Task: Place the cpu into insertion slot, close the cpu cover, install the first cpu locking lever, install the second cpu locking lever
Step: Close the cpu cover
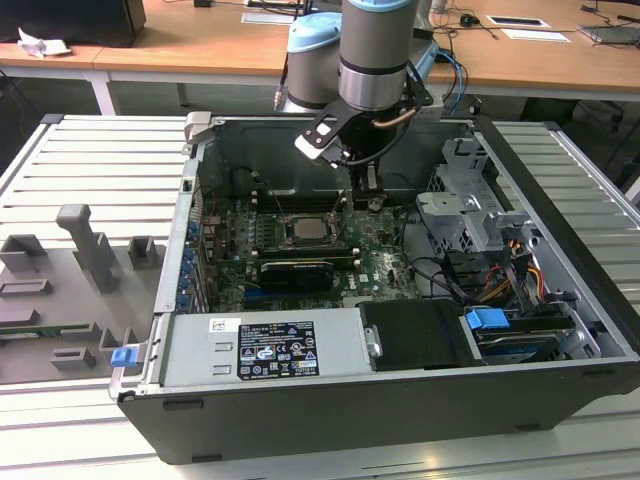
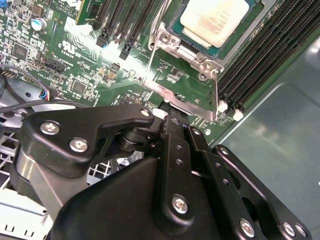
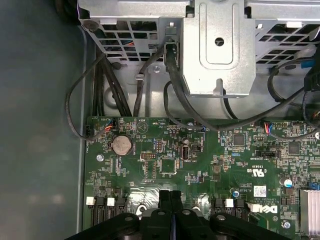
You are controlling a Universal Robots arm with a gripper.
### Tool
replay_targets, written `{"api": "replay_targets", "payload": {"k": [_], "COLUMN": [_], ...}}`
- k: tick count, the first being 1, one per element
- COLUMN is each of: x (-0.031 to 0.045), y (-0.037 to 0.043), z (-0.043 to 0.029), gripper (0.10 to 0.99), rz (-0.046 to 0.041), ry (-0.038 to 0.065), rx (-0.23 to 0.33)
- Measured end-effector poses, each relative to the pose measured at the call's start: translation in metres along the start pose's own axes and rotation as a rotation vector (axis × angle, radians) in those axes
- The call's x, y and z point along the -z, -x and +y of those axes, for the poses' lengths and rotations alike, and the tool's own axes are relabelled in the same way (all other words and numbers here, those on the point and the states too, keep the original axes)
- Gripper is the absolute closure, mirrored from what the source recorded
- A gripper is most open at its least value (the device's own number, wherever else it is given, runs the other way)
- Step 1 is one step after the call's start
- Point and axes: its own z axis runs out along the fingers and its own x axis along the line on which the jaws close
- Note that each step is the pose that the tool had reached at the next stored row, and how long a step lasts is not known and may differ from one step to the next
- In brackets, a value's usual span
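Claw [image 2: 170, 120] closed beside cpu cover [image 2: 190, 105] — memory slots [image 2: 260, 55] flanking.

Arm [image 1: 375, 50] is grey, cylindrical w/ pale-blue joint caps [image 1: 312, 35], has blue & copper-coloured cables [image 1: 455, 75] at wrist, white block [image 1: 312, 143] on blk bracket [image 1: 337, 122], matte-blk gripper [image 3: 170, 198] w/ linkage plates [image 2: 90, 135] held by silver screws [image 2: 180, 204].

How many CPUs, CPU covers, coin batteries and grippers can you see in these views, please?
cpu: 1
cpu cover: 1
coin battery: 1
gripper: 1
Total: 4
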Motion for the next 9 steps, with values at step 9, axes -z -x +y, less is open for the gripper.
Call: {"api": "replay_targets", "payload": {"k": [9], "x": [0.0001], "y": [0.0000], "z": [-0.0017], "gripper": [0.980], "rz": [0.0001], "ry": [0.000], "rx": [0.000]}}
